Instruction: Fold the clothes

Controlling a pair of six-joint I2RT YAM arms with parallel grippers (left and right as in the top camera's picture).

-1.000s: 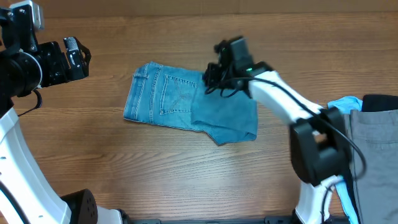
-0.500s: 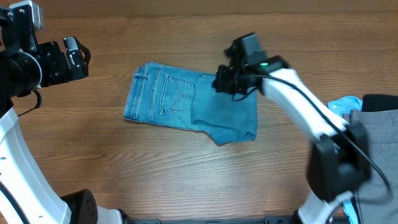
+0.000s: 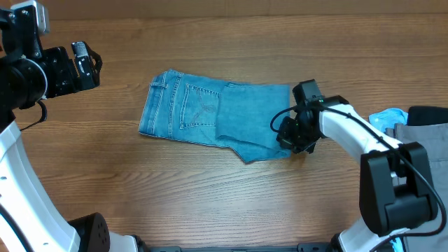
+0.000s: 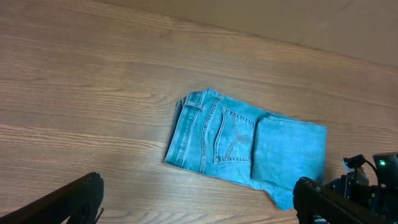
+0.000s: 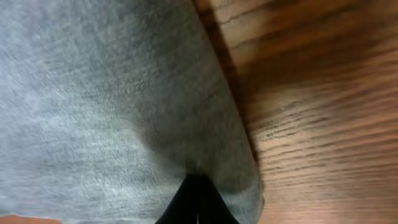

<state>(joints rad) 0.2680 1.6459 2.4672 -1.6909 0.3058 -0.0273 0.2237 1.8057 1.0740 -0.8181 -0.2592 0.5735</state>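
The light blue jeans point(image 3: 210, 115) lie folded into a compact rectangle in the middle of the wooden table, with a back pocket facing up on the left half. They also show in the left wrist view point(image 4: 249, 146). My right gripper point(image 3: 294, 136) is low at the jeans' right edge near the lower right corner. In the right wrist view its fingers point(image 5: 198, 205) are closed tip to tip against the cloth point(image 5: 112, 93), with nothing seen between them. My left gripper point(image 3: 78, 63) is open and empty, raised far to the left; its fingers frame the left wrist view point(image 4: 196, 202).
Grey trousers point(image 3: 423, 182) lie at the right edge of the table, with a pale-blue cloth point(image 3: 386, 117) and a dark item point(image 3: 428, 115) beside them. Bare wood surrounds the jeans on the left, front and back.
My right gripper has swept from the jeans' upper middle to their right edge and down to the lower right corner. The upper right corner now lies uncovered. The left arm has not moved.
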